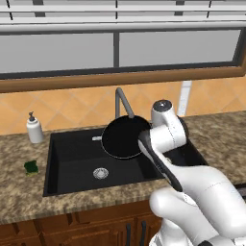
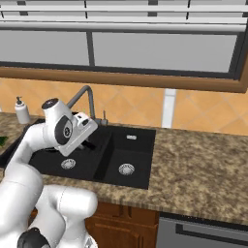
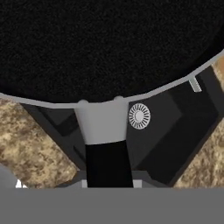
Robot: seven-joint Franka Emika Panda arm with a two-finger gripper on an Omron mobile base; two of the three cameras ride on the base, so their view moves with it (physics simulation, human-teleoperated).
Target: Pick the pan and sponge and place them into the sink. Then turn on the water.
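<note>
My gripper (image 3: 109,181) is shut on the dark handle (image 3: 108,162) of the pan (image 3: 105,48). In the hand view the black pan spreads across the top. In the left base view the pan (image 1: 121,137) hangs tilted above the sink (image 1: 72,158), in front of the grey tap (image 1: 121,100), and its handle (image 1: 163,168) is hidden behind my white arm. The sponge (image 1: 31,166) lies on the counter left of the sink, and a green bit of it shows at the left edge (image 2: 2,140). No water is in view at the tap (image 2: 83,95).
A white soap pump bottle (image 1: 33,129) stands on the counter at the sink's back left corner. Steel drains (image 2: 126,169) sit in the black basins. A speckled stone counter (image 2: 193,169) stretches to the right; tiled wall and a window rise behind.
</note>
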